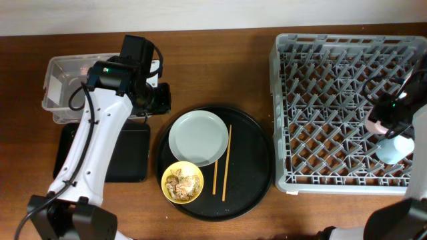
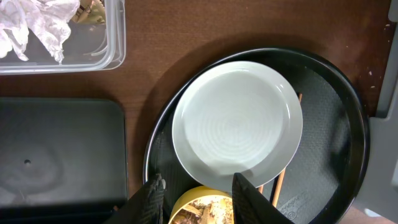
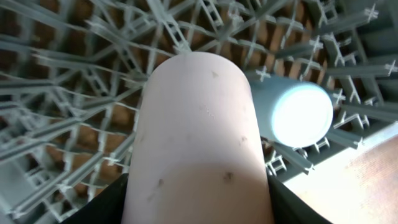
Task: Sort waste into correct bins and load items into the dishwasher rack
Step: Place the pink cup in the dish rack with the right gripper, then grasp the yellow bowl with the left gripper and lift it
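My left gripper (image 2: 196, 198) is open and empty above the round black tray's left side, with the yellow bowl (image 1: 182, 182) of brownish food bits (image 2: 202, 213) between its fingers below. The pale grey plate (image 1: 197, 137) and the chopsticks (image 1: 225, 163) lie on that tray. White tissue (image 2: 34, 28) lies in the clear tub (image 1: 70, 83). The shallow black tray (image 1: 127, 157) sits left of the round tray. My right gripper (image 3: 196, 205) is shut on the pink cup (image 3: 199, 130) over the grey rack (image 1: 333, 107). The light blue cup (image 1: 393, 148) stands upside down in the rack.
The large round black tray (image 1: 250, 173) lies mid-table between the bins and the rack. My left arm (image 1: 100, 133) reaches over the black tray and the tub. The rack's upright pegs (image 3: 68, 81) surround the pink cup.
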Available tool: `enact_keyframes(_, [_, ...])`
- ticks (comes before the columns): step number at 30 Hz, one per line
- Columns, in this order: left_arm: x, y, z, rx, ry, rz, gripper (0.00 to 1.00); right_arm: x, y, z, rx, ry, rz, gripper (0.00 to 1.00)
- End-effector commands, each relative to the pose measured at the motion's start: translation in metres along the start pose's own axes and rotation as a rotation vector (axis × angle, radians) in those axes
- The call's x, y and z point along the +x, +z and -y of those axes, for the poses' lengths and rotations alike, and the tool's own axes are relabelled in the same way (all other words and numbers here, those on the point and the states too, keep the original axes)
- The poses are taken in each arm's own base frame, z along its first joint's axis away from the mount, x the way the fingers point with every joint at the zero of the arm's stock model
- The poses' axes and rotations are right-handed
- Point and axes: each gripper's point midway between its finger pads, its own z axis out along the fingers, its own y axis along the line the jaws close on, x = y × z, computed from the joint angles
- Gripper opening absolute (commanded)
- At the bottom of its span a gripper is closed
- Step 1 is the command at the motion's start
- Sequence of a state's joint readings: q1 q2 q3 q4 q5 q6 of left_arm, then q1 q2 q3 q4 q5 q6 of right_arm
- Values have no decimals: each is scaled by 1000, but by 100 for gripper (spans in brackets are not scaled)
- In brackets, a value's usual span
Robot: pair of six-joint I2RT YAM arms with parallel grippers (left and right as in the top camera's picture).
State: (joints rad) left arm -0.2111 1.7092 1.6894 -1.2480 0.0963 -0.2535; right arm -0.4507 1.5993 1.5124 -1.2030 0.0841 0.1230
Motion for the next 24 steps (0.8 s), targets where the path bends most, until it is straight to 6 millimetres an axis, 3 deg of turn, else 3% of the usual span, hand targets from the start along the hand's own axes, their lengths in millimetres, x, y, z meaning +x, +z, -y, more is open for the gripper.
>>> enact_keyframes(1, [0,-5,-1,-8,15,13,36,1,21,14,59,30,-71,49])
enact_keyframes(3, [0,-5,-1,-8,15,12,36,3,37,12,60,26,-115,53])
enact_keyframes(7, [0,-5,-1,-8,15,12,37,5,47,4,23,26,-148,84])
enact_keyframes(8, [0,-5,-1,-8,15,12,46,5,46,-1,-7,28,-152,87])
enact_keyframes(9, [1,-5,-1,-8,15,11,47,7,44,-6,-38,30,-158,89])
enact_keyframes(12, [5,-5,-2,-13,13,-8,48,6,17,-27,-172,36,-132,89])
enact_keyframes(16, [14,-5,2,-14,26,-40,48,18,-40,-67,-395,-51,-67,89])
enact_keyframes(20, [43,7,31,-6,122,-117,48,50,-53,-103,-415,-212,-126,91])
enact_keyframes(21, [67,21,44,-14,157,-181,48,63,-55,-121,-430,-316,-143,93])
enact_keyframes(22, [81,31,47,-22,168,-217,48,68,-56,-129,-439,-373,-143,98])
enact_keyframes(24, [107,49,51,-40,183,-279,48,74,-59,-139,-448,-414,-145,98])
